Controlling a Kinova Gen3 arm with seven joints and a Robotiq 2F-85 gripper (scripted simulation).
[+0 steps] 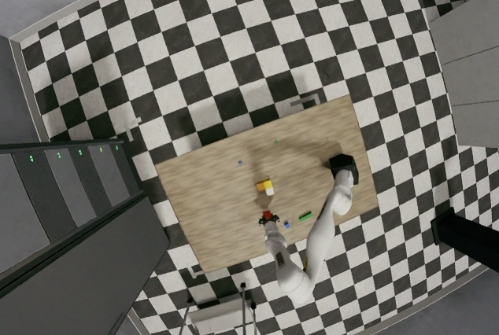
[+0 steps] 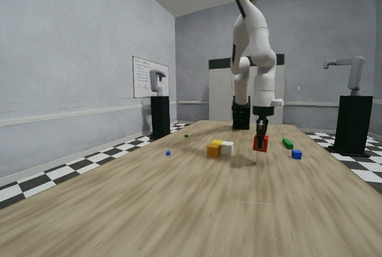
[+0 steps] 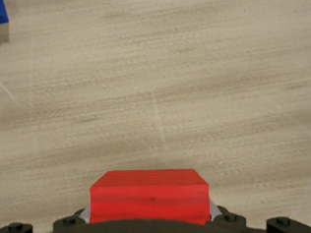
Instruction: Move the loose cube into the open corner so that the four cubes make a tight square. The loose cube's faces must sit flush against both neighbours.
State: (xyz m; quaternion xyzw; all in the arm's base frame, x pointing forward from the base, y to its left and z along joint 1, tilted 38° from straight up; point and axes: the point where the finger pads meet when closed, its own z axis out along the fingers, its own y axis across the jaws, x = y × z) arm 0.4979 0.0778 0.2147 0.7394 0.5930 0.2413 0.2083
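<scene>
The loose red cube (image 1: 267, 214) (image 2: 265, 143) (image 3: 150, 202) is between the fingers of my gripper (image 1: 268, 217) (image 2: 260, 145) (image 3: 152, 216), which is shut on it. The cube is held above the table, its shadow apart from it. An orange cube (image 1: 260, 185) (image 2: 213, 151), a yellow cube (image 1: 267, 183) (image 2: 217, 141) and a white cube (image 1: 269, 191) (image 2: 227, 148) form an L, with yellow at the bend. The open corner lies beside orange and white, on the near right in the exterior view. The red cube is right of the L there. The wrist view does not show the L.
A blue cube (image 1: 286, 225) (image 2: 296, 154) (image 3: 2, 13) and a long green block (image 1: 305, 216) (image 2: 287, 143) lie near the gripper, on the side away from the L. A tiny blue cube (image 1: 240, 162) (image 2: 168, 152) and a tiny green piece (image 1: 276, 141) (image 2: 185, 136) lie beyond the L.
</scene>
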